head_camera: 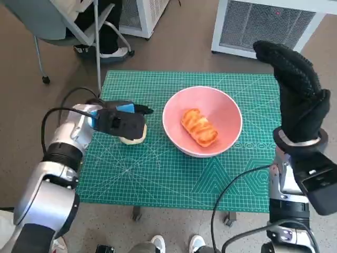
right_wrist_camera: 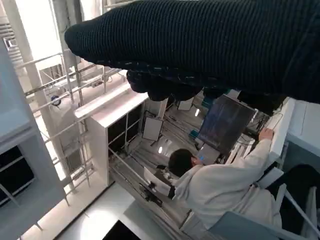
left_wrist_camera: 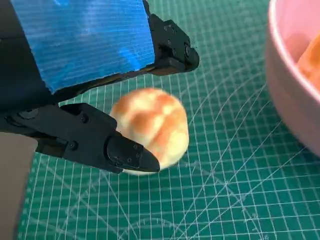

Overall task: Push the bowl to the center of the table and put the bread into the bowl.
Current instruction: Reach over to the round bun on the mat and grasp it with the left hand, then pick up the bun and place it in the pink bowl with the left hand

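Observation:
A pink bowl (head_camera: 221, 108) stands near the middle of the green mat (head_camera: 158, 174), with a long glazed bread (head_camera: 199, 126) lying inside it. A round pale bun (head_camera: 134, 139) rests on the mat to the bowl's left. My left hand (head_camera: 120, 121) hovers over the bun. In the left wrist view the black fingers (left_wrist_camera: 132, 155) straddle the bun (left_wrist_camera: 152, 125), with a gap showing on its far side. The bowl's wall (left_wrist_camera: 290, 90) is close by. My gloved right hand (head_camera: 297, 89) is raised off the table's right edge, fingers stretched, holding nothing.
A chair (head_camera: 63, 26) and a person's shoe (head_camera: 113, 51) are beyond the table's far left corner. White vented units (head_camera: 268, 26) stand behind. Feet (head_camera: 158, 243) show at the near edge. A seated person (right_wrist_camera: 220, 185) appears in the right wrist view.

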You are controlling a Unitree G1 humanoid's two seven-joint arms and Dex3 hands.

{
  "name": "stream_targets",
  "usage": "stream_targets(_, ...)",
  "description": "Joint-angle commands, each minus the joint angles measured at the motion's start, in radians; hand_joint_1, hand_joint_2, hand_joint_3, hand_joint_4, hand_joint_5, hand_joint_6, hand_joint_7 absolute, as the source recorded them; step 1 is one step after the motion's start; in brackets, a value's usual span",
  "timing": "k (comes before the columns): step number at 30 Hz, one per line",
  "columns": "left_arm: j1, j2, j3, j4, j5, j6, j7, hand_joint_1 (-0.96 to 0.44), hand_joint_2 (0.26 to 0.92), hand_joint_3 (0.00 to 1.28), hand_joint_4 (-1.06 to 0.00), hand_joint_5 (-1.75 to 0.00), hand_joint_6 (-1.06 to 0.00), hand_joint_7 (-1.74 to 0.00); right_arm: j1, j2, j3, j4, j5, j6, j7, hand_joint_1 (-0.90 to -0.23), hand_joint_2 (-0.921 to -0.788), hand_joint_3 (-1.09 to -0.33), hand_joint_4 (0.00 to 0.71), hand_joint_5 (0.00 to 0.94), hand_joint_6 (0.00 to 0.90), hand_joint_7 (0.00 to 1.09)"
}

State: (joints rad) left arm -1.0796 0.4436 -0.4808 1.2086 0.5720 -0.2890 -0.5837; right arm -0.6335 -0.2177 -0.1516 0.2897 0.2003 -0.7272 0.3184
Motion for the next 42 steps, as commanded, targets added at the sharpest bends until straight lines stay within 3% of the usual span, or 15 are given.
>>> stream_targets(1,0.017,-0.013,-0.022,0.02,0.025,0.019,0.015,-0.16,0.885,0.01,-0.25,-0.03,-0.34,-0.02,0.01,0.005,0.003,0.013,-0.001,0.0,-0.003,-0.561,-0.921,-0.708,0.315,0.004,0.053,0.64)
stream_targets(8,0.03,-0.015,-0.043,0.035,0.051,0.001,0.083,-0.09,0.914,0.02,-0.52,-0.07,-0.57,-0.1,0.007,0.006,0.002,0.015,-0.004,-0.001,-0.006,-0.561,-0.921,-0.708,0.315,0.004,0.053,0.64)
stream_targets(9,0.033,-0.014,-0.043,0.036,0.052,-0.003,0.092,-0.14,0.916,0.05,-0.56,-0.1,-0.57,-0.35,0.007,0.006,0.002,0.017,-0.004,-0.002,-0.006,-0.562,-0.921,-0.708,0.315,0.004,0.053,0.65)
stream_targets(10,0.036,-0.013,-0.041,0.037,0.05,-0.008,0.1,-0.22,0.918,0.12,-0.61,-0.16,-0.54,-0.73,0.006,0.006,0.002,0.018,-0.003,-0.002,-0.006,-0.563,-0.921,-0.709,0.315,0.004,0.052,0.65)
stream_targets(11,0.039,-0.013,-0.039,0.038,0.05,-0.011,0.106,-0.14,0.919,0.16,-0.54,-0.58,-0.54,-0.96,0.005,0.006,0.002,0.02,-0.003,-0.003,-0.005,-0.564,-0.921,-0.709,0.315,0.004,0.052,0.65)
stream_targets(14,0.043,-0.008,-0.03,0.039,0.042,-0.025,0.114,-0.04,0.92,0.18,-0.49,-1.07,-0.55,-1.21,0.004,0.007,0.002,0.024,0.003,-0.004,-0.002,-0.565,-0.921,-0.709,0.315,0.003,0.052,0.65)
stream_targets(20,0.024,0.01,0.006,0.026,0.004,-0.057,0.087,0.0,0.921,0.15,-0.59,-1.27,-0.53,-1.24,0.005,0.008,0.003,0.02,0.006,-0.004,-0.003,-0.569,-0.921,-0.709,0.315,0.003,0.052,0.65)
stream_targets(42,-0.092,0.067,0.214,-0.221,-0.183,-0.147,0.071,0.0,0.921,0.12,-0.62,-1.24,-0.57,-1.23,-0.006,0.019,0.006,0.039,0.0,-0.014,-0.003,-0.576,-0.921,-0.708,0.313,0.001,0.051,0.65)
